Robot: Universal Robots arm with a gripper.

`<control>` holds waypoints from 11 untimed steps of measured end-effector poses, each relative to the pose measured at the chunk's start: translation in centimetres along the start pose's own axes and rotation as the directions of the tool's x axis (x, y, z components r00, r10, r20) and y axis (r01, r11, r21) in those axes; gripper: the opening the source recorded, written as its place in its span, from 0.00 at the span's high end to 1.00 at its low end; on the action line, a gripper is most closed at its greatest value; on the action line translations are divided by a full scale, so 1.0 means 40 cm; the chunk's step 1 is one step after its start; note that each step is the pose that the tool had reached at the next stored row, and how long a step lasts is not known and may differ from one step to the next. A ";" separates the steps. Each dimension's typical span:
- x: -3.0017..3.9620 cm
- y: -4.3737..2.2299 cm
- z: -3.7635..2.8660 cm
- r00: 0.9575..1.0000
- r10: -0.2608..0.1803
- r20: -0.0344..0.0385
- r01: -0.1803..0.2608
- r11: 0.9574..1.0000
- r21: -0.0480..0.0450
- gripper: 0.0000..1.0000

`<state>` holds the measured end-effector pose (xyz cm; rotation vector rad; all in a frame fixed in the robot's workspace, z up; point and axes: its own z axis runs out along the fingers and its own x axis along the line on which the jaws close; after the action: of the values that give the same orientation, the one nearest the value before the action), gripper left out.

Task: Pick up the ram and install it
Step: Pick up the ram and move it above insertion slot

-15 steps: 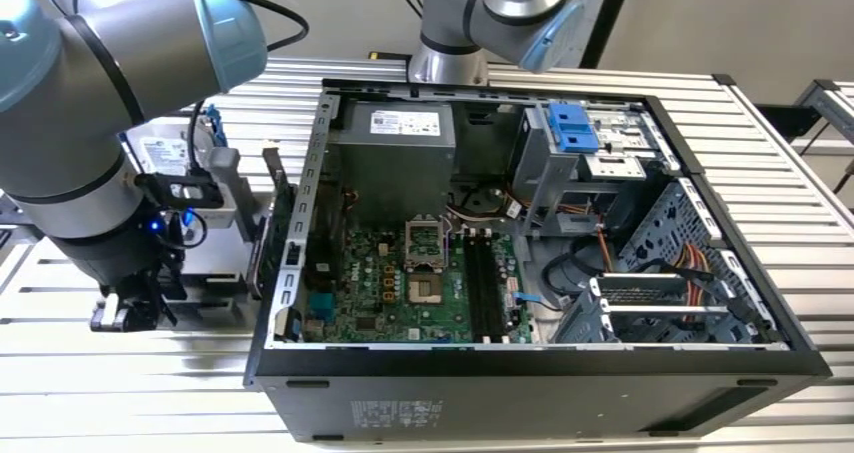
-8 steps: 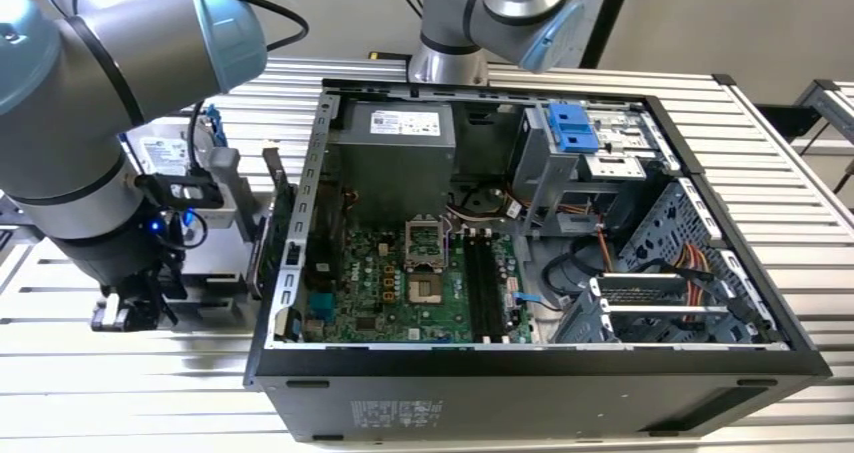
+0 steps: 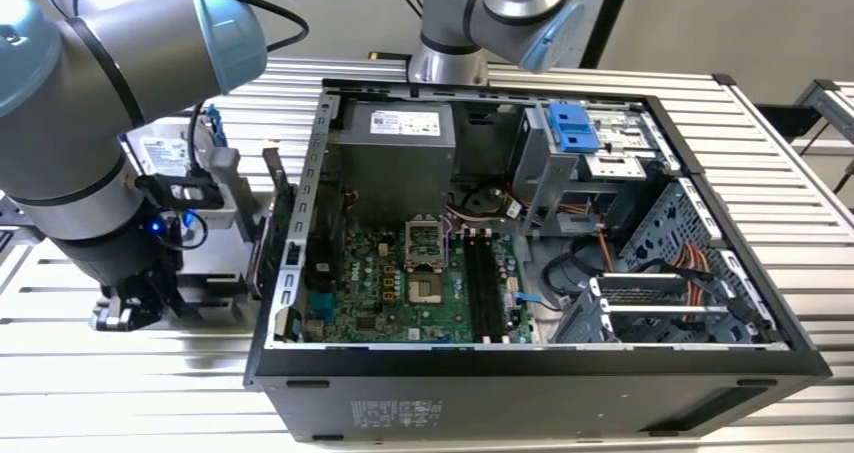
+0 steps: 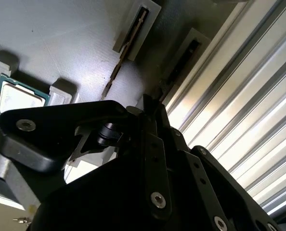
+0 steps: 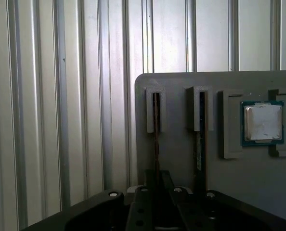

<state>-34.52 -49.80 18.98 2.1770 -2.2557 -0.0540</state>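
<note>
The gripper (image 5: 157, 176) hangs low over a grey tray (image 5: 239, 178), right in line with the ram (image 5: 156, 139); whether it is open, closed or gripping the ram cannot be told, since its own black body covers the spot where they meet. The ram stands on edge in a slotted holder, the one closest to the tray's edge and the slatted table (image 5: 61, 120). A second stick (image 5: 199, 144) stands on edge just beside it in a like holder, and beyond that a processor (image 5: 262, 122) lies flat in its own pocket. The second wrist view looks from the other side: the gripper (image 4: 152, 102) fills the near part, the ram (image 4: 176, 72) runs out from under it next to the table (image 4: 239, 120), the second stick (image 4: 121, 60) slants beside it, and the processor (image 4: 18, 96) sits at the far side. In the exterior view the gripper (image 3: 140, 303) is at that view's left, with the arm's bulk standing in front of much of the tray, well apart from the open case (image 3: 534, 373), whose black memory slots (image 3: 487, 288) lie on the board inside.
</note>
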 end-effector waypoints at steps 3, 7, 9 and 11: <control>0.000 0.000 0.000 1.000 0.000 0.000 0.000 1.000 0.000 0.00; 0.000 0.000 0.000 1.000 0.000 0.000 0.000 1.000 0.000 1.00; 0.000 0.000 0.000 1.000 0.000 0.000 0.000 1.000 0.000 1.00; 0.000 0.000 0.000 1.000 0.000 0.000 0.000 1.000 0.000 1.00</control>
<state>-34.52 -49.80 18.98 2.1770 -2.2556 -0.0541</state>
